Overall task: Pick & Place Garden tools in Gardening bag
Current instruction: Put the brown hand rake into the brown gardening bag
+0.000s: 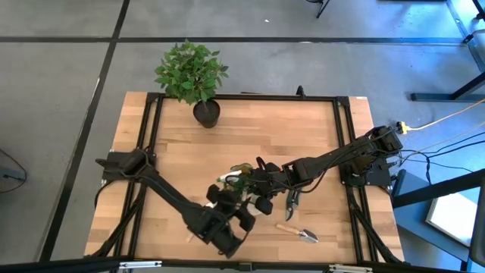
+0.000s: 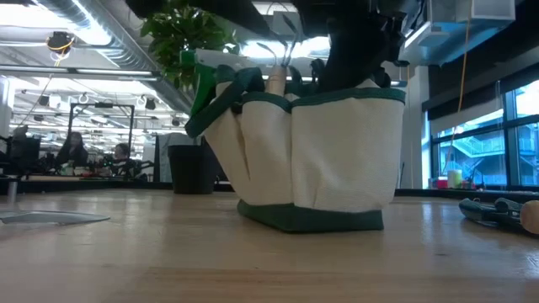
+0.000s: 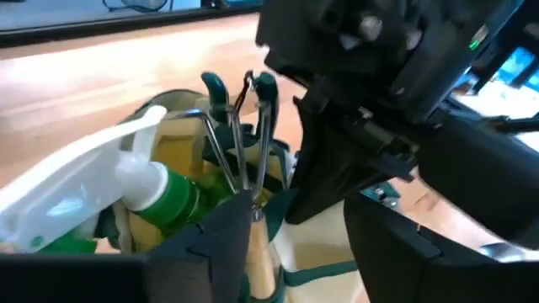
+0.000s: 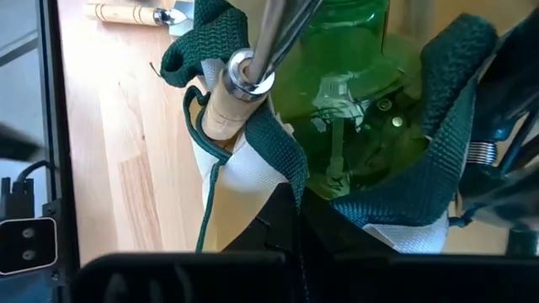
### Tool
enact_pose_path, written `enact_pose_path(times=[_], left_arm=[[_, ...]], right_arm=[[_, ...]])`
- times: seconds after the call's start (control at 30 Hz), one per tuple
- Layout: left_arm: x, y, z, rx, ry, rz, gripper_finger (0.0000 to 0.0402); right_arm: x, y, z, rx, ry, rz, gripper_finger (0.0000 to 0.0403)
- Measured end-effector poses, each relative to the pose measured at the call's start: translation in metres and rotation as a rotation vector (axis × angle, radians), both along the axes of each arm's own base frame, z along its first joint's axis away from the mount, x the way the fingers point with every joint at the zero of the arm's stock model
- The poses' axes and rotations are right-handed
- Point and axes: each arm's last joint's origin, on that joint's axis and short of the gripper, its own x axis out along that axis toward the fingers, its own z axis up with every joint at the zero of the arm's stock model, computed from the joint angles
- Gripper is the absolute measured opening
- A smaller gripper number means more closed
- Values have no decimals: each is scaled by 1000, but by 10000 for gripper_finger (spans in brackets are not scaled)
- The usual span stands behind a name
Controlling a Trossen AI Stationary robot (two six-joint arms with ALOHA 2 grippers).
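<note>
The bench [image 1: 303,136] was seen largely bare toward the plant [image 1: 193,76] at its far edge. The bag [image 2: 320,151] stood upright near the front middle, holding a green spray bottle [image 3: 164,198] and a wooden-handled fork [image 3: 240,151], tines up. Pruners [image 1: 292,201] and a trowel [image 1: 297,232] lay flat just right of it. The left gripper [image 1: 235,216] hovered over the bag, fingers spread; the right gripper [image 1: 261,186] was at the bag's rim, fingers pressed together.

Two matte-black jointed arms [image 1: 167,193] with blocky housings, silver screws, and black cables along the links.
</note>
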Motion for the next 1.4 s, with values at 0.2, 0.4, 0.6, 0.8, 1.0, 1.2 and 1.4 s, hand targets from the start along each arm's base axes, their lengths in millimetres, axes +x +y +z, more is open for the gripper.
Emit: enact_pose_path(times=[0.2,0.4,0.6,0.8,1.0,1.2,1.4], left_arm=[[3,2,-10,36,53,-14,138],[-4,-3,-15,63,84,-31,126],[0,3,-16,59,116,-34,140],[5,11,-17,50,140,-25,156],[8,17,-20,39,168,-23,157],[10,23,-22,32,181,-12,154],[15,28,-27,35,200,-7,153]], right_arm=[[-1,0,0,2,9,-6,2],[-1,1,-1,2,10,-4,2],[-4,8,0,-31,-3,-8,2],[-6,13,0,-47,-10,-7,2],[-6,13,0,-43,-9,-17,2],[-6,13,0,-46,-11,-19,2],[-6,13,-1,-55,-9,-22,2]])
